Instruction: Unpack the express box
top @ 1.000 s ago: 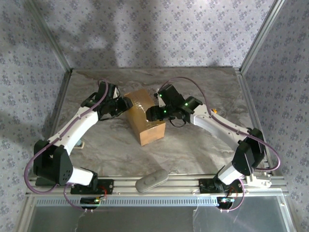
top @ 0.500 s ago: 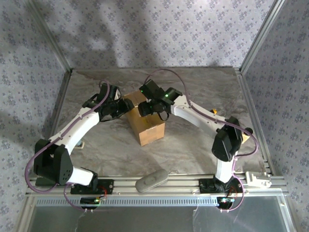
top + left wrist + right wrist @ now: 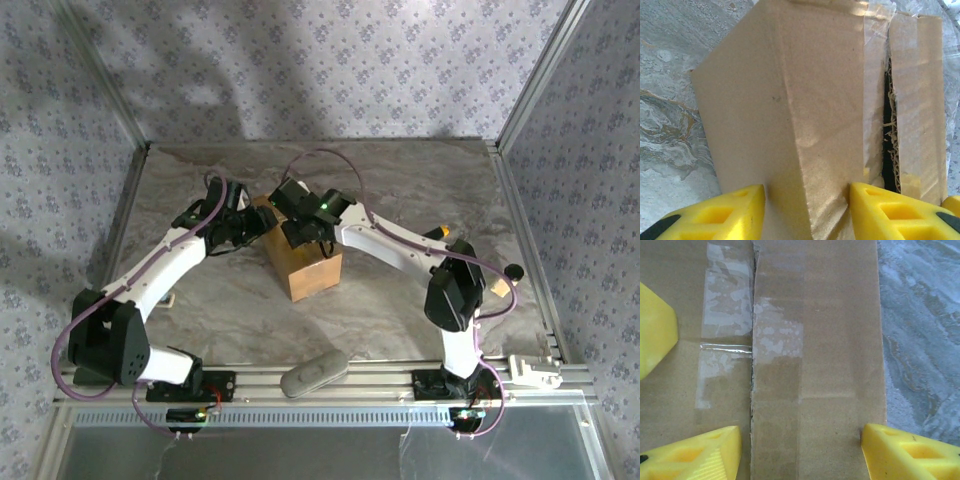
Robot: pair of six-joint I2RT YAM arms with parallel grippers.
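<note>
The express box (image 3: 303,268), a brown cardboard carton, stands in the middle of the marble table. Its taped top seam (image 3: 753,365) is split, and a dark gap shows between the flaps (image 3: 886,125). My left gripper (image 3: 258,222) (image 3: 807,210) is part open astride the box's far left upper edge, one yellow finger (image 3: 720,212) on the side face and the other (image 3: 895,210) on the creased top flap. My right gripper (image 3: 300,226) (image 3: 800,455) hangs open just over the top, straddling one flap. A yellow fingertip of the left gripper (image 3: 655,330) shows at the left of the right wrist view.
A grey oblong object (image 3: 314,372) lies on the near rail between the arm bases. A white part (image 3: 530,372) sits at the near right corner and a small tan item (image 3: 496,288) beside the right arm. Metal frame posts and patterned walls enclose the table (image 3: 400,180).
The right arm has swung left, turning its gripper above the box's top, and its jaws have widened. The left gripper and the box have stayed put.
</note>
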